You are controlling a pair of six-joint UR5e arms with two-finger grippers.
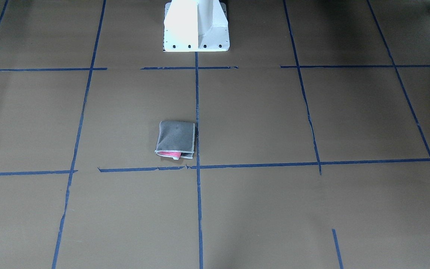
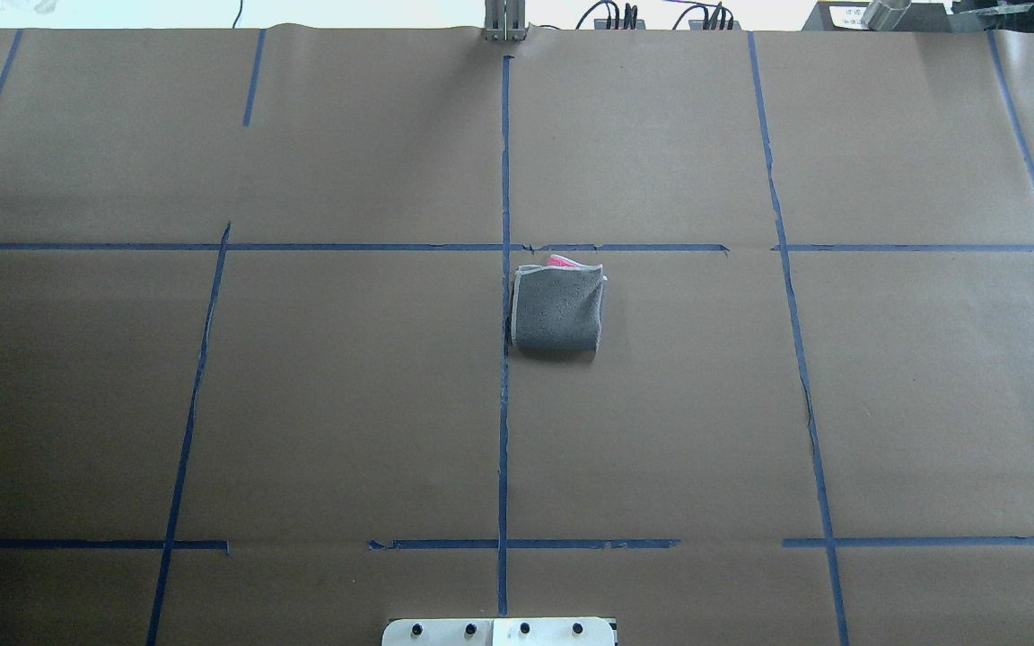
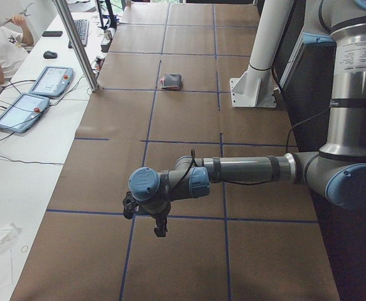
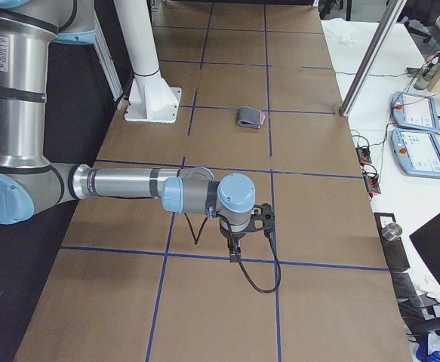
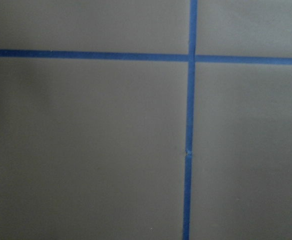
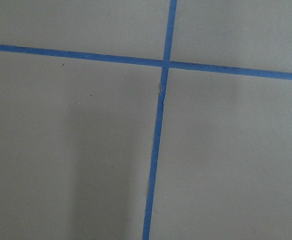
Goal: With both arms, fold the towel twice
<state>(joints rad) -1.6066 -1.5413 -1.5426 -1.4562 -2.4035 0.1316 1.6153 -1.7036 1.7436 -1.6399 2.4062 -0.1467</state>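
Note:
The towel (image 2: 559, 307) lies folded into a small square near the middle of the brown table, just beside the centre tape line. Its grey face is outward and a pink strip peeks out at one edge (image 1: 175, 139). It also shows in the side views (image 3: 171, 81) (image 4: 251, 117). Both arms are far from it, at the table's ends. The left gripper (image 3: 159, 227) hangs over the table in the exterior left view. The right gripper (image 4: 235, 249) hangs likewise in the exterior right view. I cannot tell whether either is open or shut. The wrist views show only the table and tape.
The white pedestal base (image 1: 196, 26) stands at the robot's side of the table. Blue tape lines (image 2: 503, 404) grid the brown surface. Control tablets (image 3: 51, 80) (image 4: 414, 113), a metal post (image 3: 76, 44) and a seated person (image 3: 0, 44) are beyond the far edge.

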